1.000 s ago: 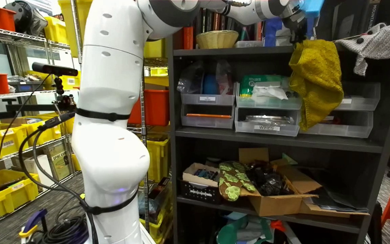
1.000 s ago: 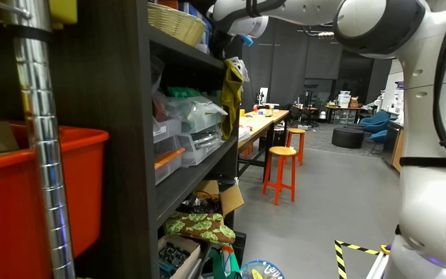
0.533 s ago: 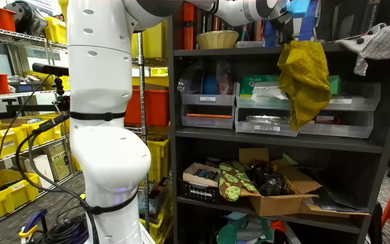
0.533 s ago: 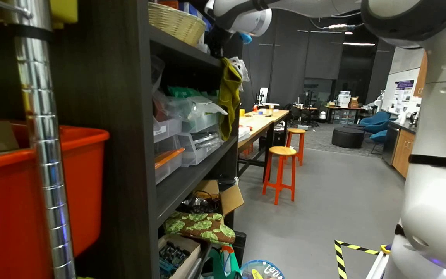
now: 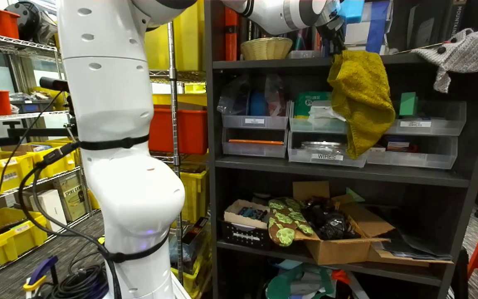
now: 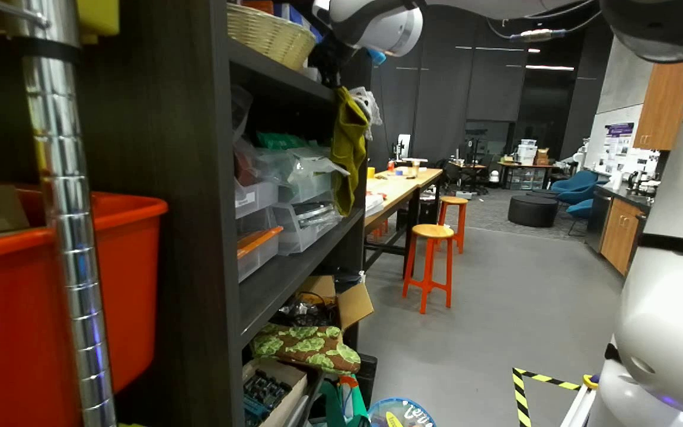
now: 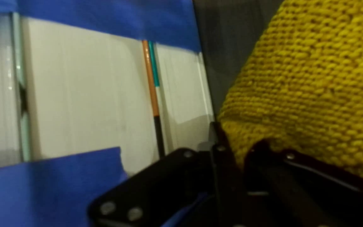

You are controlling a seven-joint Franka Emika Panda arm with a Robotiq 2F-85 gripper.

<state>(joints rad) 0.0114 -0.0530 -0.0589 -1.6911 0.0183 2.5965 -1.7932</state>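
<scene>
Mustard-yellow knitted cloth (image 5: pixel 363 99) is hanging below the jaws of my black two-fingered gripper (image 7: pixel 239 151), which I am observing clamped on its upper corner. Flat white panels (image 7: pixel 87 88) crossed by blue tape (image 7: pixel 112 19) are standing just beside the jaws. Below them, a clear plastic bin labelled WIRES (image 5: pixel 326 157) is sitting partly behind the cloth. A round tan wicker basket (image 5: pixel 266 48) is resting to one side.

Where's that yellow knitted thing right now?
In an exterior view, the yellow knitted cloth hangs right of the picture's centre, pinched near its top in the gripper, partly covering the WIRES bin and left of the grey knitted piece.
</scene>
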